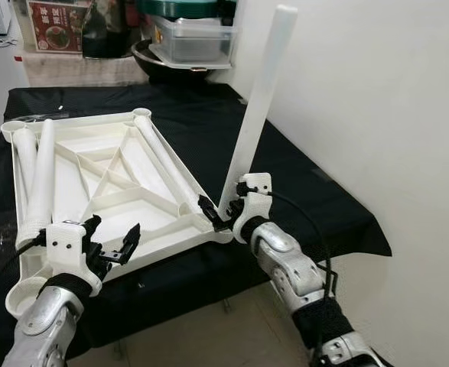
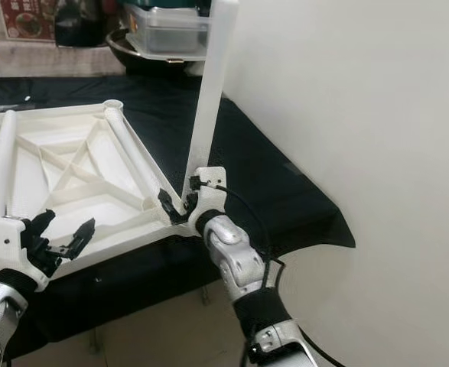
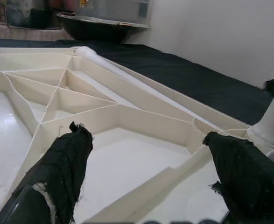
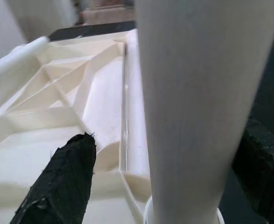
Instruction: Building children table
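- Your right gripper (image 1: 222,215) is open round the foot of the upright leg (image 1: 261,99), at the tabletop's (image 1: 102,172) near right corner.
- Your left gripper (image 1: 114,241) hangs spread and empty over the tabletop's near edge.
- Tabletop lies upside down on the black cloth (image 1: 300,183).

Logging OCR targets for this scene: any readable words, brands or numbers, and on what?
Red printed box at the back of the black-draped table: pale characters above a food picture, too small and blurred to read.
Upturned white plastic tabletop: no text.
Upright white plastic table leg between the right tool's fingers: no text.
Clear lidded plastic container: no label legible.
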Available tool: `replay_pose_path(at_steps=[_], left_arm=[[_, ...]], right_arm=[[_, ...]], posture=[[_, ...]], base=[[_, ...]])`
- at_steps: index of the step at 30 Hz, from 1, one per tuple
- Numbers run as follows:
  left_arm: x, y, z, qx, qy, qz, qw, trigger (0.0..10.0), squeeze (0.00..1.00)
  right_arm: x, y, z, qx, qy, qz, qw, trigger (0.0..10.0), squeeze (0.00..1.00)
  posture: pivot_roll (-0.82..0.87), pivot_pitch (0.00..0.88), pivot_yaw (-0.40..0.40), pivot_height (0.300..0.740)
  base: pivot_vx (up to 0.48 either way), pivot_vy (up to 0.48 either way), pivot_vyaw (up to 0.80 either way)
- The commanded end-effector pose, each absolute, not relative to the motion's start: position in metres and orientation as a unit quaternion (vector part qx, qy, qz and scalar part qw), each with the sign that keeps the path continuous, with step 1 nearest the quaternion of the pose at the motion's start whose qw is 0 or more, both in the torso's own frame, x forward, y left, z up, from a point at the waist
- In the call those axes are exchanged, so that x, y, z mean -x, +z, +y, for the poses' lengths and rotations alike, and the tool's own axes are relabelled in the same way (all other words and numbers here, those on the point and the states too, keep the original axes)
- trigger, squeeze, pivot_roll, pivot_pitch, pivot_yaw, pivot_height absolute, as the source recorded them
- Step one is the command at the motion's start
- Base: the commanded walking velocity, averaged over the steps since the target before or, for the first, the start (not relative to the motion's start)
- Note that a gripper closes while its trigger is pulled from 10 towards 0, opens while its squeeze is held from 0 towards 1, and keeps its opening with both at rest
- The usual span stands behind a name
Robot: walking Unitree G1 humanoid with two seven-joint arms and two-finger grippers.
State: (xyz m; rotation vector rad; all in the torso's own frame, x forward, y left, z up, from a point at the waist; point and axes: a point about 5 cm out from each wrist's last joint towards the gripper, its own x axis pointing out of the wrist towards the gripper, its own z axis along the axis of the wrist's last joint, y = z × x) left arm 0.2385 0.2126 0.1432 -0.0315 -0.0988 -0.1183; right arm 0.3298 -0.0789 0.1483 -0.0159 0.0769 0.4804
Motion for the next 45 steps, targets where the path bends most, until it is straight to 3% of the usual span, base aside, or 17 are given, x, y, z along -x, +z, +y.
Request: replay_pose_path(at_steps=[1,5,6,7,9,10,12,13,14,20,21,24,27,32,45], left_arm=[[-0.237,0.141,0.212,-0.005,-0.050,-0.036,0.998,10.0,0.00],[-0.235,0.143,0.212,-0.044,-0.021,-0.035,0.998,10.0,0.00],[-0.234,0.146,0.212,-0.064,0.001,-0.035,0.997,10.0,0.00],[-0.232,0.149,0.212,-0.072,0.021,-0.038,0.996,10.0,0.00],[-0.230,0.152,0.213,-0.074,0.038,-0.041,0.996,10.0,0.00],[-0.227,0.155,0.211,-0.070,0.041,-0.047,0.996,10.0,0.00],[-0.226,0.158,0.210,-0.068,0.043,-0.051,0.995,10.0,0.00],[-0.223,0.160,0.208,-0.066,0.045,-0.055,0.995,10.0,0.00],[-0.219,0.164,0.206,-0.073,0.054,-0.061,0.994,10.0,0.00],[-0.217,0.165,0.207,-0.078,0.064,-0.062,0.993,10.0,0.00],[-0.215,0.164,0.208,-0.078,0.073,-0.059,0.993,10.0,0.00],[-0.215,0.164,0.208,-0.078,0.073,-0.059,0.993,10.0,0.00],[-0.208,0.162,0.208,-0.083,0.093,-0.046,0.991,10.0,0.00],[-0.199,0.154,0.198,-0.095,0.086,-0.024,0.991,10.0,0.00],[-0.197,0.157,0.196,-0.123,0.088,-0.036,0.988,10.0,0.00]], right_arm=[[-0.324,0.143,-0.091,0.016,0.233,0.052,0.971,10.0,1.00],[-0.308,0.138,-0.109,0.033,0.240,0.069,0.968,10.0,1.00],[-0.300,0.136,-0.116,0.032,0.247,0.081,0.965,10.0,0.55],[-0.291,0.135,-0.120,0.028,0.264,0.090,0.960,10.0,0.00],[-0.285,0.135,-0.122,0.021,0.282,0.095,0.954,10.0,0.00],[-0.284,0.137,-0.125,0.014,0.282,0.093,0.955,9.0,0.00],[-0.284,0.139,-0.127,0.009,0.279,0.091,0.956,9.0,0.00],[-0.284,0.140,-0.128,0.014,0.282,0.091,0.955,8.1,0.00],[-0.281,0.136,-0.124,0.039,0.318,0.134,0.938,10.0,0.00],[-0.281,0.137,-0.120,0.045,0.323,0.147,0.934,10.0,0.00],[-0.277,0.144,-0.115,0.020,0.361,0.110,0.926,10.0,0.00],[-0.277,0.144,-0.115,0.020,0.361,0.110,0.926,10.0,0.00],[-0.272,0.159,-0.109,0.000,0.402,0.037,0.915,10.0,0.00],[-0.276,0.167,-0.099,0.014,0.393,-0.006,0.919,10.0,0.00],[-0.276,0.165,-0.082,0.052,0.389,-0.003,0.920,10.0,0.00]], posture=[[0.12,0.000,-0.135,0.740],[0.09,0.000,-0.117,0.740],[0.08,0.000,-0.113,0.740],[0.08,0.000,-0.112,0.740],[0.08,0.000,-0.106,0.740],[0.07,0.000,-0.101,0.740],[0.07,0.000,-0.101,0.740],[0.08,0.000,-0.104,0.740],[0.08,0.000,-0.107,0.740],[0.09,0.000,-0.108,0.740],[0.09,0.000,-0.107,0.740],[0.09,0.000,-0.107,0.740],[0.11,0.000,-0.106,0.740],[0.12,0.000,-0.102,0.740],[0.12,0.000,-0.108,0.740]], base=[[0.000,0.000,0.00],[0.000,0.000,0.00],[0.000,0.000,0.00],[0.000,0.000,0.00],[0.000,0.000,0.00],[0.000,0.000,0.00],[0.000,0.000,0.00],[0.000,0.000,0.00],[0.000,0.000,0.00],[0.000,0.000,0.00],[0.000,0.000,0.00],[0.000,0.000,0.00],[0.000,0.000,0.00],[0.000,0.000,0.00],[0.000,0.000,0.80]])
